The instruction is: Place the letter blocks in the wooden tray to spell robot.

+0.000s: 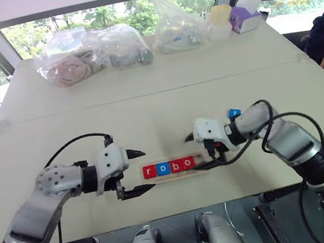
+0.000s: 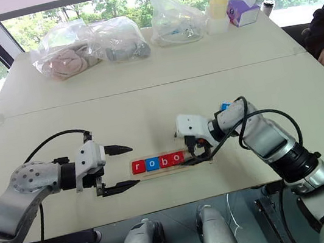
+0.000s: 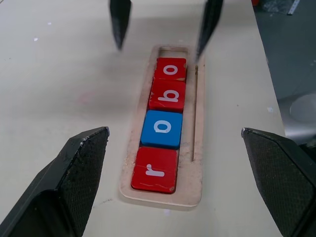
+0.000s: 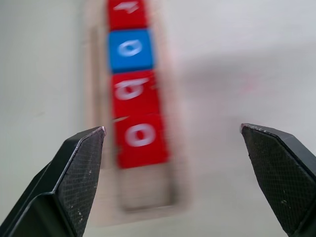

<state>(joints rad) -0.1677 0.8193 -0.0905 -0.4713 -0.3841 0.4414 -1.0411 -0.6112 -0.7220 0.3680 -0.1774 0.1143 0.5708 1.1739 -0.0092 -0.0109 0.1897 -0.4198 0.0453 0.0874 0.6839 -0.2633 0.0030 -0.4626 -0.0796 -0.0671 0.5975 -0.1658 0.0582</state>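
Grippers hang at both ends of the wooden tray (image 1: 176, 174), which lies near the front edge of the worktop (image 1: 146, 99). The left gripper (image 1: 138, 172) has its fingers spread wide and holds nothing. The right gripper (image 4: 177, 163) is also spread, empty, just above the tray's free end. In the tray four letter blocks (image 3: 163, 129) lie in a row, touching each other: red r, blue o, red b, red o. One blue block (image 1: 234, 112) lies on the worktop behind the right arm. Farther back stand plastic bags (image 1: 92, 52), a yellow cup (image 1: 220, 19) and a tissue box (image 1: 245, 19).
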